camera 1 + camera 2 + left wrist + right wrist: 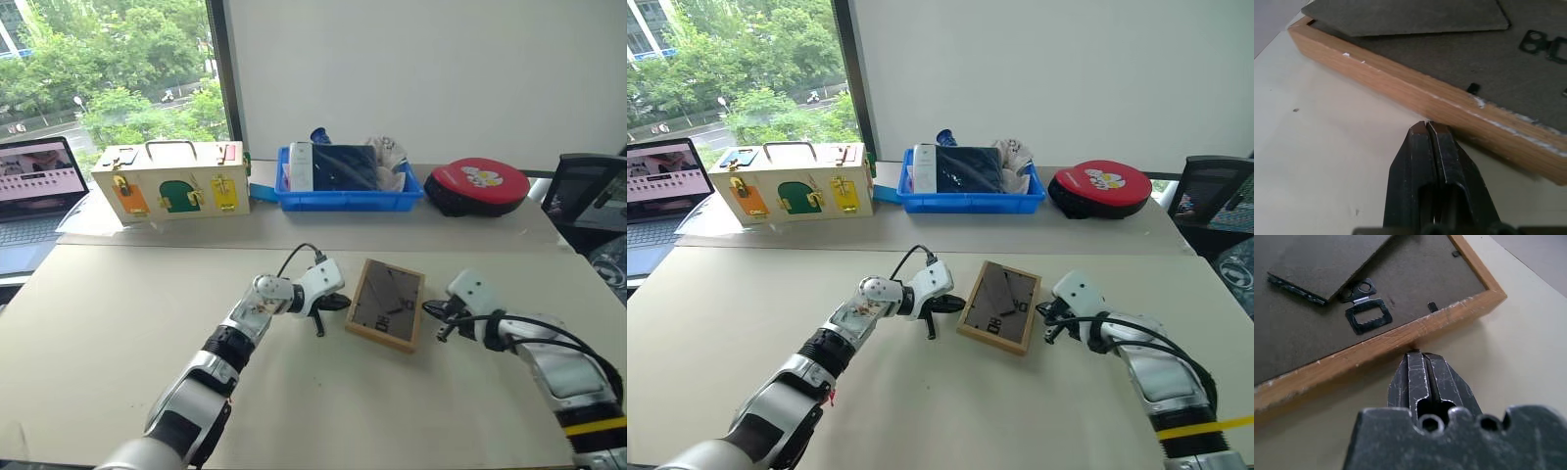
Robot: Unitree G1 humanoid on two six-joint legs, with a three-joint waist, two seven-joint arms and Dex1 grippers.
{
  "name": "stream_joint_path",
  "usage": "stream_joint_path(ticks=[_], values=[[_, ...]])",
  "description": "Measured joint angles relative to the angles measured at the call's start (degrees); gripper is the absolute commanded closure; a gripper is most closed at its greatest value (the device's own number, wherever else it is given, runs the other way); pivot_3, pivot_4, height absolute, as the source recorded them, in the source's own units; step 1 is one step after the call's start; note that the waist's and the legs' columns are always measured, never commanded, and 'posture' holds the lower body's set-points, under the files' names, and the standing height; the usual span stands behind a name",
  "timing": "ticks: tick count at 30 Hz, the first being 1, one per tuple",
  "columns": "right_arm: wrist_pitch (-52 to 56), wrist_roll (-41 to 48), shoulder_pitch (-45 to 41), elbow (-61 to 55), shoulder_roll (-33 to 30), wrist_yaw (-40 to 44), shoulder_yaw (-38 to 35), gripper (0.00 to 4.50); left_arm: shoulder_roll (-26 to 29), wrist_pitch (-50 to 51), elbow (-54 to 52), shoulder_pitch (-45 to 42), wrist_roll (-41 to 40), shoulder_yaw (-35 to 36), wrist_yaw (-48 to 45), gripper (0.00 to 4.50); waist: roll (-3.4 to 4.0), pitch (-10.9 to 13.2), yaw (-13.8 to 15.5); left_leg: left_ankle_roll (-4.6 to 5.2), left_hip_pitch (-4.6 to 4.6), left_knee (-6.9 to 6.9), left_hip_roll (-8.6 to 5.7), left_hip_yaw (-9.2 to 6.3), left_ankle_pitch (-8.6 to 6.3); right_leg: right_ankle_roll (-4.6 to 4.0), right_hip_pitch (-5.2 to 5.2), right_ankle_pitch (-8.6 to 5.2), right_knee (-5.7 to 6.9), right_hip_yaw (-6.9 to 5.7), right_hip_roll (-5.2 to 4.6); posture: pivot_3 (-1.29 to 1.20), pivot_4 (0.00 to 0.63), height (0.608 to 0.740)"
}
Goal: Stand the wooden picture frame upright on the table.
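I see the picture frame [386, 304] lying back-up on the table [118, 323], between my two grippers; left gripper [336, 303] and right gripper [431, 310] both clenched empty, tips at its edges

The picture frame [386, 305] lies flat on the bench [118, 333], face down, its dark grey back turned up. It is a small rectangle with a light-wood border, set slightly askew to the bench's edges. The grey stand flap [1327, 259] lies folded against the back, not swung out, and a small black sawtooth hanger [1367, 316] sits on the backing near one short side. Faint white scuffs run along the wooden edge [1449, 105]. The bench has a plain cream top, and the frame rests near its middle, toward the far half.
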Motion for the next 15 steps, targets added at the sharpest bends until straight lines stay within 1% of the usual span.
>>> stream_joint_path(ticks=[4, 9, 13, 15], values=[[-2.32, -2.68, -3.62, 1.85, 5.58, -0.41, 3.85, 4.5, 7.95, 6.41, -12.29, 5.25, 0.01, -0.11, -2.97, 4.43, 0.01, -0.04, -1.99, -0.04, 0.28, -0.11, 0.02, -0.03, 0.03, -0.15, 0.05, -0.09, 0.33, 0.0, 0.05, 0.0, 0.15, 0.726], [-2.7, -3.28, -4.83, 1.84, 9.24, 1.03, 6.37, 4.5, 14.38, 10.75, -21.43, 10.09, -0.06, 1.09, -3.57, 4.43, 0.01, -0.11, -3.11, -0.06, 0.45, -0.06, 0.03, -0.07, 0.04, -0.22, 0.1, -0.19, 0.63, -0.02, 0.06, 0.0, 0.15, 0.726], [-0.75, -3.86, -5.57, -0.8, 12.82, 2.61, 10.38, 4.5, 21.52, 14.29, -29.49, 16.95, -1.5, 5.02, -3.63, 4.43, 0.03, -0.22, -4.84, -0.04, 0.63, -0.2, 0.32, -0.09, 0.02, -0.43, 0.13, -0.29, 0.73, -0.01, 0.33, 0.0, 0.15, 0.726], [0.9, -4.01, -5.69, -2.33, 14.27, 2.96, 11.97, 4.5, 23.79, 16.72, -32.99, 19.71, -2.33, 7.09, -3.34, 4.43, 0.03, -0.24, -5.16, -0.01, 0.69, -0.23, 0.42, -0.11, 0.0, -0.54, 0.15, -0.35, 0.79, -0.02, 0.45, 0.0, 0.15, 0.726]])
